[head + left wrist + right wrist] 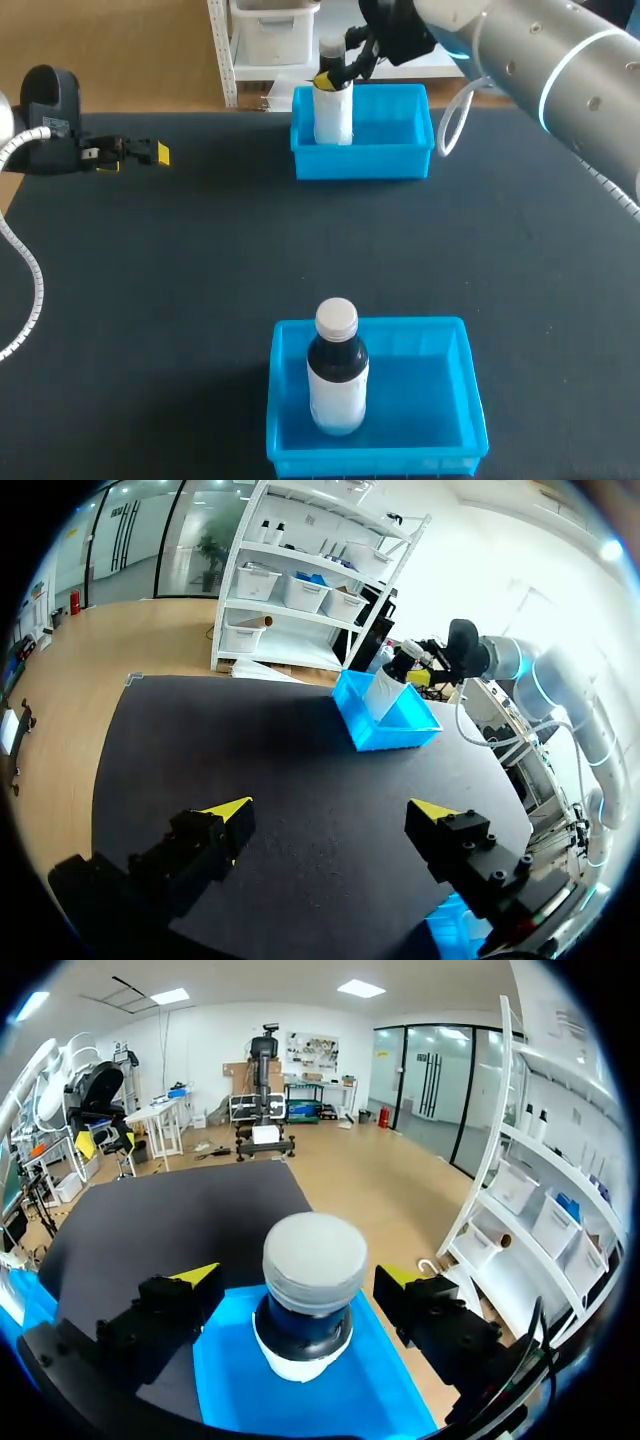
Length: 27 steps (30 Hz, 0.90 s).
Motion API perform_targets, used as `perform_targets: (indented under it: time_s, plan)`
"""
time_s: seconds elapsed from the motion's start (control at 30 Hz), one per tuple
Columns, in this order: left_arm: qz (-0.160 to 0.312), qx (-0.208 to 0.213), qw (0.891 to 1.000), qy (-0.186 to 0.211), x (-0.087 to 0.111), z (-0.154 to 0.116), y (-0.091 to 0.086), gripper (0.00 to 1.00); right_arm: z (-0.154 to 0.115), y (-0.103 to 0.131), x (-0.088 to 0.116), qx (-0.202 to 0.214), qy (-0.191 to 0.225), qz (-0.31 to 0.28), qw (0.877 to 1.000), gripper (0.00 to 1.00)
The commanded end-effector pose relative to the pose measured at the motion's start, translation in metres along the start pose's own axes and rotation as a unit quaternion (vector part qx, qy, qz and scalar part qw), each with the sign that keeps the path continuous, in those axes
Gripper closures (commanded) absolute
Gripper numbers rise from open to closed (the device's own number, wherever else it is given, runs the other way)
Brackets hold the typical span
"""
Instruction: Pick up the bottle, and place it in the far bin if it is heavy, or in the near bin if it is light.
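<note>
Near bin (pixel 420 322), front wall just inside head view's edge

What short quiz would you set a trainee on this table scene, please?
1. True or false: the near blue plastic bin is empty.
2. Which arm reaches over the far blue plastic bin? A) left B) right C) neither
3. Fill in: the jaws of the left arm stand ___, with nothing between them.
Key: 1 false, a white-capped dark bottle with a white label stands in it; 2 B, the right arm; 3 open.
</note>
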State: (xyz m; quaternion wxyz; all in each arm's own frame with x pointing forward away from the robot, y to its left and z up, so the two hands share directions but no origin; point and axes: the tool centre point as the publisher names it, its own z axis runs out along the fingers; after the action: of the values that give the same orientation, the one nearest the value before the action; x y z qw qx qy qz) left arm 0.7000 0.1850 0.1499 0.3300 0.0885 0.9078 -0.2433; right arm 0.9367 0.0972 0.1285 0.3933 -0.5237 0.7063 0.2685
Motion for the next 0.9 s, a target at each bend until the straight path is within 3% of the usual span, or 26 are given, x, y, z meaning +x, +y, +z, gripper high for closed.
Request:
perform_targets:
  time_s: [0.03,0.43,0.7,0.9]
  plan:
    - [0.000,0.000,1.000,0.000,0.000,0.000,0.000,0.00,-0.013,-0.009,0.001,-0.109,0.015,0.004,0.994,0.00]
    - [0.000,0.000,1.000,0.000,0.000,0.000,0.000,0.00,-0.125,0.002,0.047,-0.023,0.052,0.069,0.996,0.00]
    - [0.000,0.000,1.000,0.000,0.000,0.000,0.000,0.00,-0.203,0.041,0.055,0.056,0.049,0.090,0.993,0.00]
    - [0.000,0.000,1.000,0.000,0.000,0.000,0.000,0.00,-0.239,0.077,0.054,0.099,0.047,0.095,0.989,0.00]
